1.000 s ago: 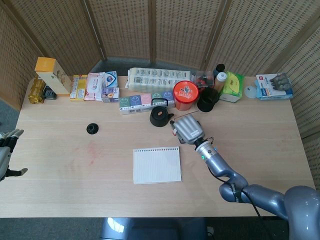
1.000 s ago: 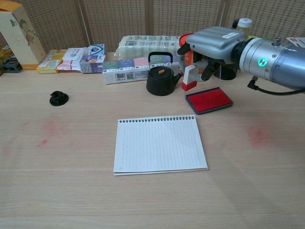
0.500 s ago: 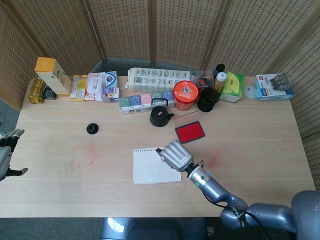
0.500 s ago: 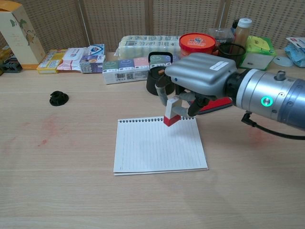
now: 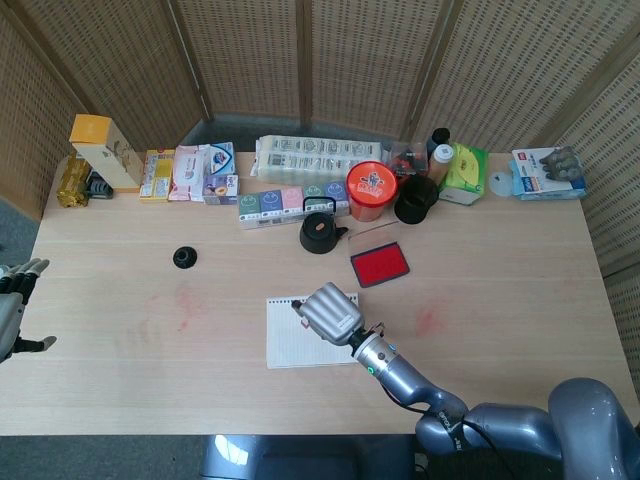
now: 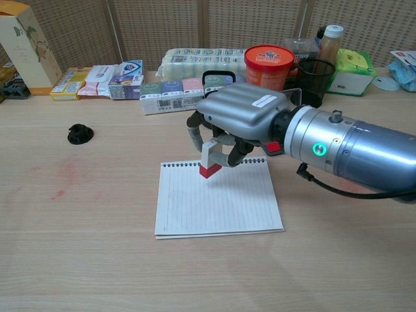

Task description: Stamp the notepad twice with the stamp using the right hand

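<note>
My right hand point(image 6: 244, 117) point(image 5: 327, 312) hovers over the far part of the white spiral notepad point(image 6: 218, 198) point(image 5: 290, 338). It pinches a small white stamp with a red base point(image 6: 209, 161), held a little above the page. In the head view the hand hides the stamp and much of the notepad. The visible page is blank. The red ink pad point(image 5: 379, 265) lies open behind the notepad to the right. My left hand point(image 5: 14, 300) shows at the left edge of the head view, off the table, fingers spread and holding nothing.
A black teapot point(image 5: 319, 232), an orange tub point(image 5: 371, 189) and a black cup point(image 5: 415, 199) stand behind the ink pad. Boxes and packets point(image 5: 200, 172) line the back edge. A small black knob point(image 5: 184, 257) lies at left. Faint red smudges point(image 5: 428, 320) mark the wood.
My right hand carried the stamp from the ink pad toward me and leftward, over the notepad's far edge. The ink pad is now uncovered. The left hand has not moved.
</note>
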Controlling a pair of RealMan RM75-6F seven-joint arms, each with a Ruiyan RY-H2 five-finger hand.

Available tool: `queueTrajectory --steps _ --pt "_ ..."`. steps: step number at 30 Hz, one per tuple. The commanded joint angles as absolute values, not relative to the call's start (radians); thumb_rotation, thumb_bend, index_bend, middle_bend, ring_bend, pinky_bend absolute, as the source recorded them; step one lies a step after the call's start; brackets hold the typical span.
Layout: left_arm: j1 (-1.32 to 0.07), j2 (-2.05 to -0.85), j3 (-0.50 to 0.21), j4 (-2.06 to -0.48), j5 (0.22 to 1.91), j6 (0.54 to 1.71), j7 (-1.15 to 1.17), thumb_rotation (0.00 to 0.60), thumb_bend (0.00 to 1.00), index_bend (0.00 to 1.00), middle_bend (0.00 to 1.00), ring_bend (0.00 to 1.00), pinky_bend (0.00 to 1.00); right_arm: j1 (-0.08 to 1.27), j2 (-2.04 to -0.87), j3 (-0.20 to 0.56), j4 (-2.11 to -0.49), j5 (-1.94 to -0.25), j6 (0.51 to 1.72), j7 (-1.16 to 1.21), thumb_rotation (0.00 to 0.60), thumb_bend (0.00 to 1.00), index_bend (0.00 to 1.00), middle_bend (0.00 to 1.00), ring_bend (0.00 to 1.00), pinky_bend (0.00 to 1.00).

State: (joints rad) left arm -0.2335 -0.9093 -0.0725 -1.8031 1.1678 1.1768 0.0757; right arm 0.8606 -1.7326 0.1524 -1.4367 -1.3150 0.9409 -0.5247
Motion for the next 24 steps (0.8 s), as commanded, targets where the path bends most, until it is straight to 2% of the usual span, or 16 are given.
queueTrajectory --steps 1,12,15,24 --pt "-0.234 -0.909 -0.073 -1.803 1.166 1.178 0.078 0.6 0.0 0.0 0.0 0.04 0.11 0.877 -1.759 0.168 -1.396 -1.296 0.925 -0.529 0.6 0.48 0.56 0.95 1.0 1.0" --pt "-0.24 -0.913 -0.071 -1.803 1.155 1.166 0.09 0.6 0.0 0.0 0.0 0.04 0.11 0.903 -1.893 0.222 -1.266 -1.147 0.92 -0.629 0.6 0.49 0.56 0.96 1.0 1.0" --pt "-0.242 -0.911 -0.072 -1.801 1.146 1.161 0.089 0.6 0.0 0.0 0.0 0.04 0.11 0.899 -1.944 0.241 -1.284 -1.075 0.974 -0.722 0.6 0.49 0.56 0.96 1.0 1.0" --pt "-0.246 -0.909 -0.071 -1.799 1.147 1.152 0.084 0.6 0.0 0.0 0.0 0.04 0.11 0.896 -2.001 0.255 -1.347 -0.983 1.065 -0.863 0.6 0.5 0.56 0.96 1.0 1.0"
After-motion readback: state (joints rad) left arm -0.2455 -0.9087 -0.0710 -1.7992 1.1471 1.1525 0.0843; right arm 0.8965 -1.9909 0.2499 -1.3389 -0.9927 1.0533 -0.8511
